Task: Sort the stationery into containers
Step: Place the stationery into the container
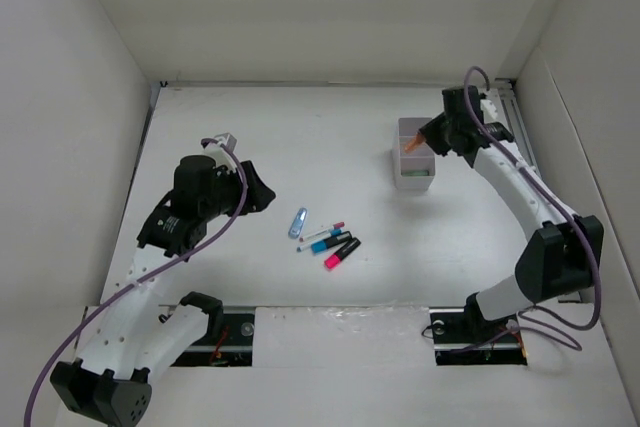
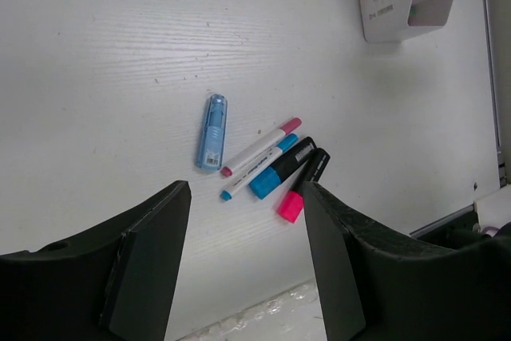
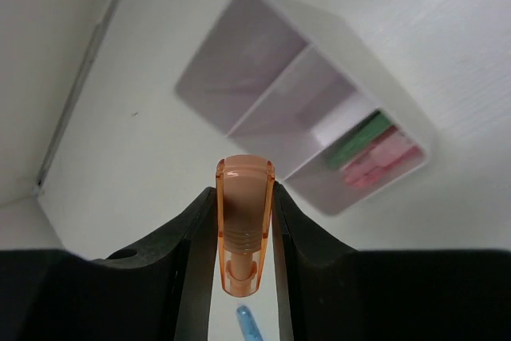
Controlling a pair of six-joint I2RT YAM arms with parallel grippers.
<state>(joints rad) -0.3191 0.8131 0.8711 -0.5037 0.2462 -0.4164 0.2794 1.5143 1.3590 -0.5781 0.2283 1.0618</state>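
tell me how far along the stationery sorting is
Done: a green stubby piece and pink stubby pieces lie in one end compartment of the white translucent divided box. In hand: the right pincer grips an orange translucent stubby piece above the box. Left on the table: a pastel blue stubby piece, two thin white pens, a black marker with a blue end and a black marker with a pink end.

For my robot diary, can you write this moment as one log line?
right pincer: shut on orange piece, at box | left pincer: open, empty | table: blue piece, pens, markers
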